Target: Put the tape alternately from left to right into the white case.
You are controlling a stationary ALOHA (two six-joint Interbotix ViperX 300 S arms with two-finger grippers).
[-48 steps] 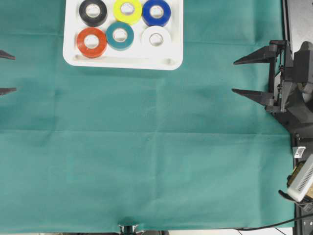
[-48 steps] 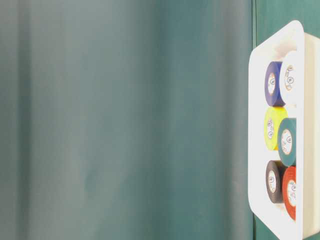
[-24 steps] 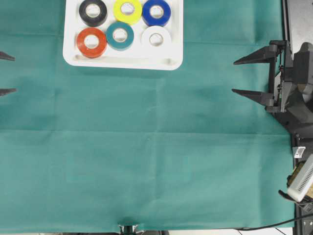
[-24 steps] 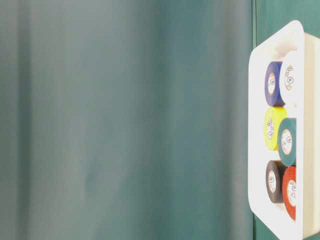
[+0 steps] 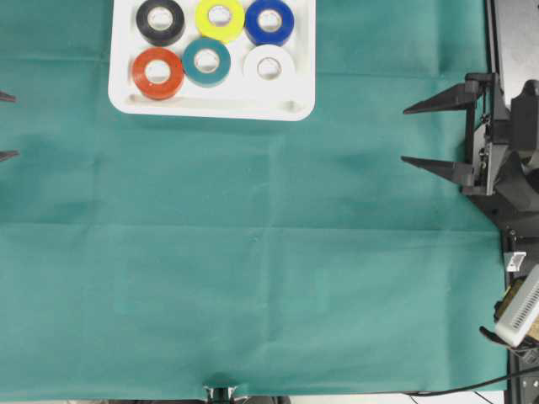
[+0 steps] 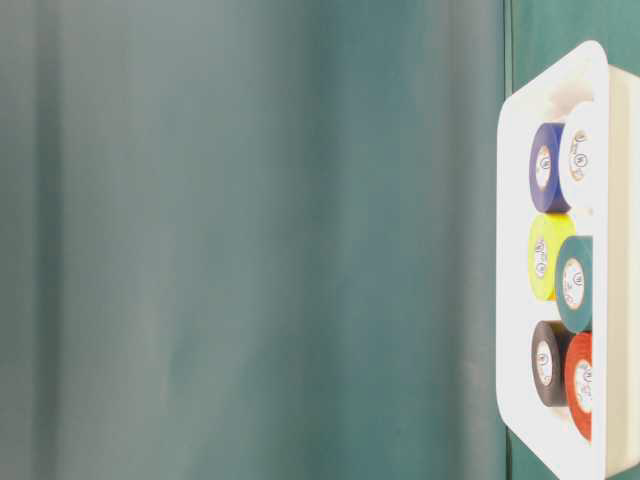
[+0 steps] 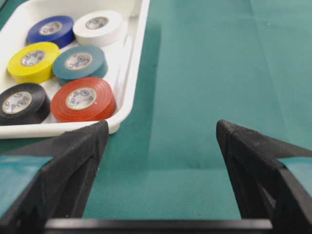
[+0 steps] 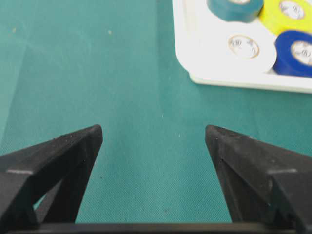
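Note:
The white case (image 5: 210, 109) lies at the back of the table with all six tape rolls in it: black (image 5: 160, 21), yellow (image 5: 220, 18) and blue (image 5: 269, 21) behind, red-orange (image 5: 157, 72), teal (image 5: 206, 61) and white (image 5: 269, 66) in front. My left gripper (image 5: 7, 126) is at the left edge, open and empty. My right gripper (image 5: 406, 134) stands open and empty at the right edge, well away from the case. The left wrist view has the case (image 7: 127, 73) ahead on the left; the right wrist view has its corner (image 8: 185, 53) ahead on the right.
A green cloth (image 5: 253, 269) covers the table. The right arm's base and a pale cabled part (image 5: 518, 307) sit off the cloth's right edge. In the table-level view the case (image 6: 515, 260) with its rolls stands before a green backdrop (image 6: 250, 240).
My left gripper has drawn back slightly toward the left edge, and the right gripper has shifted a touch to the right. The rolls and the case have not moved.

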